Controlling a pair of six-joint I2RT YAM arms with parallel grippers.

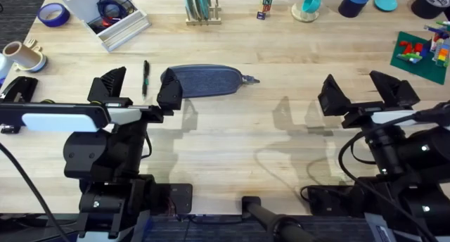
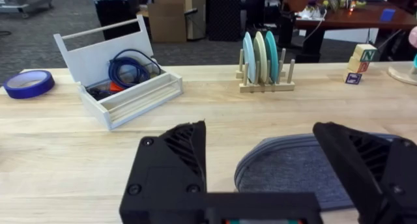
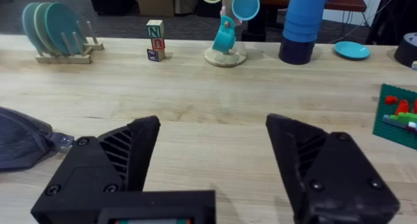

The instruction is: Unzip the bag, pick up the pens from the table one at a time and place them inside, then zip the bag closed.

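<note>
The grey-blue bag [image 1: 207, 81] lies flat on the table [image 1: 232, 136], left of centre, with its zipper pull [image 1: 249, 79] sticking out at the right end. A slim dark pen [image 1: 146, 78] with a green section lies just left of the bag. My left gripper [image 1: 139, 91] hangs open near the pen, its right finger over the bag's left end. In the left wrist view the bag [image 2: 293, 168] sits just past the open left gripper [image 2: 260, 129]. My right gripper [image 1: 362, 93] is open and holds nothing, well right of the bag. The right wrist view shows the right gripper [image 3: 214, 123], with the bag's end [image 3: 19, 142] off to one side.
At the back stand a white tray of cables [image 1: 105, 13], a blue tape roll [image 1: 53, 15], a plate rack [image 1: 200, 6], letter blocks [image 1: 266, 4] and a mug stand [image 1: 307, 6]. A green brick plate [image 1: 422, 52] lies far right. Another tape roll [image 1: 24, 55] sits far left.
</note>
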